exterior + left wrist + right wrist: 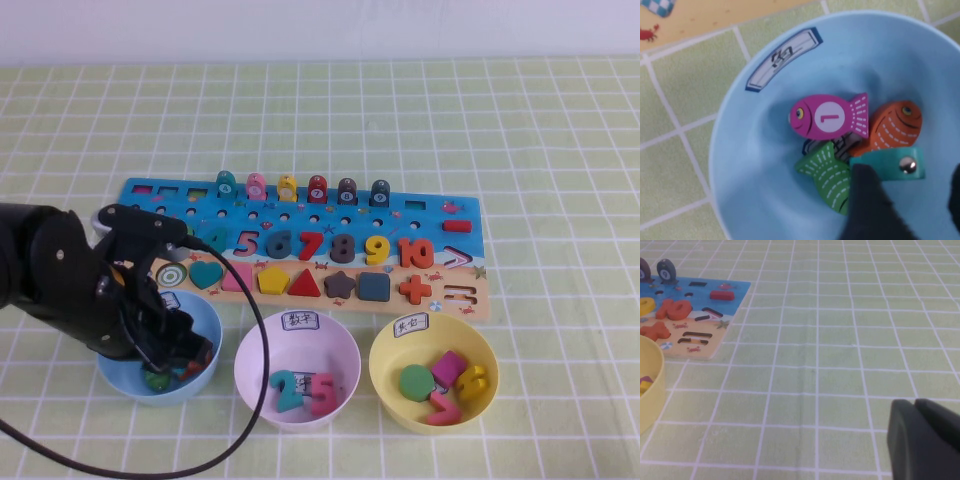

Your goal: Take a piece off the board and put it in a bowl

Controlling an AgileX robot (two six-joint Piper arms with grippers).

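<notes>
The light blue bowl (207, 318) stands in front of the board's left end, its white label (782, 57) on the rim. My left gripper (175, 352) reaches down into it. In the left wrist view the teal piece (890, 164) lies edge-on inside the bowl (760, 165), showing a metal stud. It lies beside a pink fish (827, 116), an orange fish (892, 126) and a green fish (827, 175). The left gripper (912, 189) is open, one finger (867, 205) touching the piece's corner. The board (440, 222) lies behind the bowls. My right gripper (917, 407) is shut over bare cloth and is not in the high view.
A pale pink bowl (252, 350) with number pieces and a yellow bowl (488, 362) with shapes stand right of the blue bowl. Several fish pieces (287, 187) stand along the board's back row. My left arm's black cable (262, 345) loops across the pink bowl's left side.
</notes>
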